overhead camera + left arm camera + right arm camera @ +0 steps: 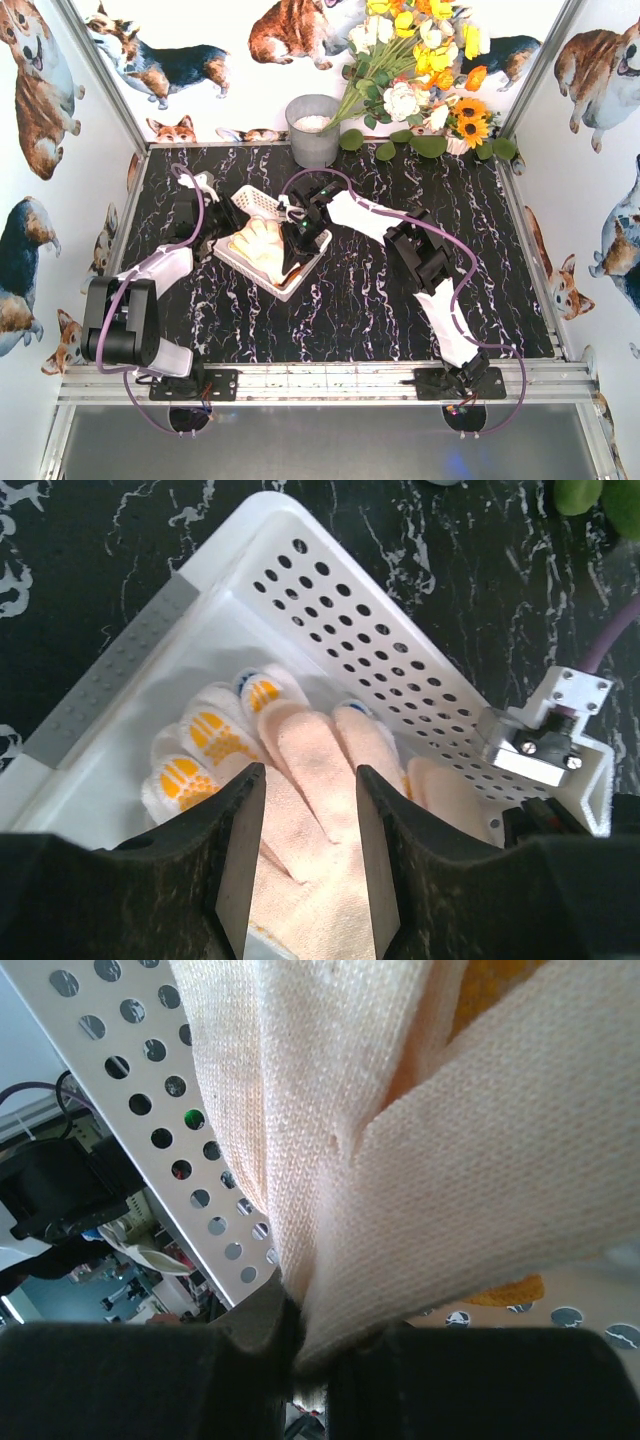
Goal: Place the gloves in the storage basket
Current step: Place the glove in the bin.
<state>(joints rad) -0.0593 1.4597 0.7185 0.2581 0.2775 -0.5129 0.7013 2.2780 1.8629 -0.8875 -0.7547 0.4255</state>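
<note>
1. The basket (260, 205) is sitting left of the middle of the table (400, 320), nearer its left edge than its right.
2. The gloves (258, 243) are lying inside the basket, a peach glove (312, 790) lying over a white glove (205, 742) with yellow dots.
3. The right gripper (297, 1355) is pinching the peach glove's fabric, jaws pressed tight on it.
4. The left gripper (305, 850) is hanging over that same glove, jaws spread.

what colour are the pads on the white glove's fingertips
Orange-yellow stripes on the white glove, clearest in left wrist view.
</note>
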